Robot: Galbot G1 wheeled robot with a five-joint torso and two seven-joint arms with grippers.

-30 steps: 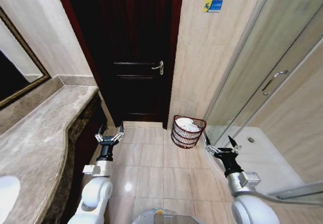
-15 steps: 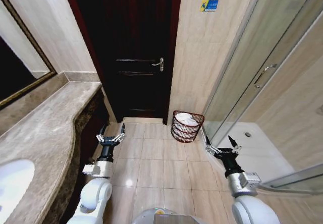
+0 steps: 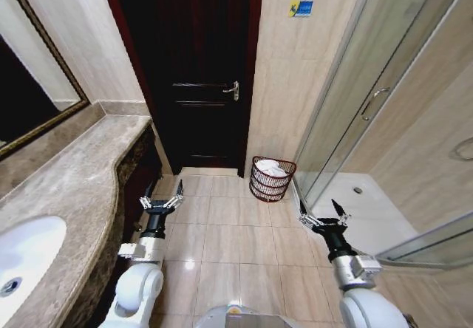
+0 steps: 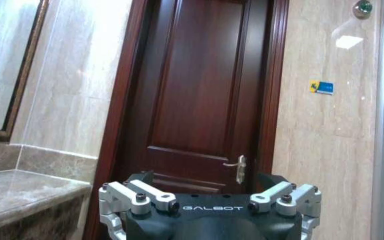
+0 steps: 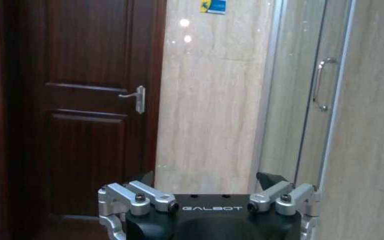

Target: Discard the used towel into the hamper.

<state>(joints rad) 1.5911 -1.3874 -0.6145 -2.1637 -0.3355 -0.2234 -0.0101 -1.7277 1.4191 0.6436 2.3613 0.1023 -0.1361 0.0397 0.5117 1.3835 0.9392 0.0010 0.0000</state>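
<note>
Towel, white, lies bunched inside hamper. Hamper stands on tiled floor by wall, between dark door and glass shower enclosure, ahead of both pincers, nearer right one. Left gripper low beside stone counter, fingers spread apart, empty. Right gripper low near shower base, fingers likewise apart, holding nothing. Both well short of hamper.

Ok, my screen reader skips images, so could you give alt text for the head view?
A small wire hamper holding a white towel stands on the tiled floor beside a dark door. The left gripper and right gripper hang open and empty in front.
</note>
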